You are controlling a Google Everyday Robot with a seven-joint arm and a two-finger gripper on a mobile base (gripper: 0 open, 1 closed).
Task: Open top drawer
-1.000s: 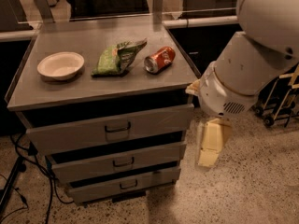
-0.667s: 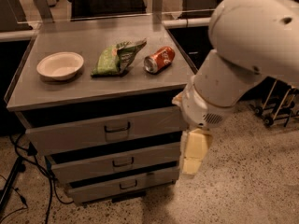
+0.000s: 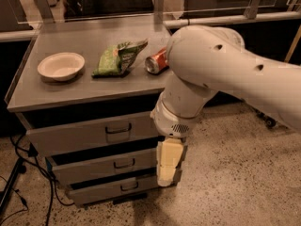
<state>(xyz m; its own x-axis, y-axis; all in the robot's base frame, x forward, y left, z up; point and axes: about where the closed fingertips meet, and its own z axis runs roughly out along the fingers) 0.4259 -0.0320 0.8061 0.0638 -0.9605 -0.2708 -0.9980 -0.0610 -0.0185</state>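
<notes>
Where pincer (image 3: 165, 179) hangs, below top drawer (image 3: 70, 138) — right

Three drawers (image 3: 84, 136) (image 3: 101, 166) (image 3: 106, 189), one bowl (image 3: 61, 66), one green bag (image 3: 117, 59), one can (image 3: 156, 62), one hand (image 3: 166, 177) before the drawers.

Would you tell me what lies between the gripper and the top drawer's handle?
Nothing but bare grey drawer front, in the camera view; the gripper hangs before the lower drawers, right of and below the handle of the top drawer.
</notes>
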